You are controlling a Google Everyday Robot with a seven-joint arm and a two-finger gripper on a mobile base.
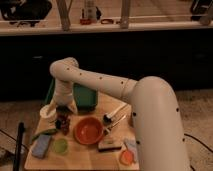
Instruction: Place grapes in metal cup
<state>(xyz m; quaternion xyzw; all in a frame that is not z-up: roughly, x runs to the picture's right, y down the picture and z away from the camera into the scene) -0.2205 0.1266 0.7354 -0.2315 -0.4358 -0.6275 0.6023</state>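
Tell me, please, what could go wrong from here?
The gripper hangs high between the white cup and the orange bowl; a sideways move on the way down might knock either. What lies directly under it is too dark to make out, so a release could miss. The green bin sits close behind the arm.
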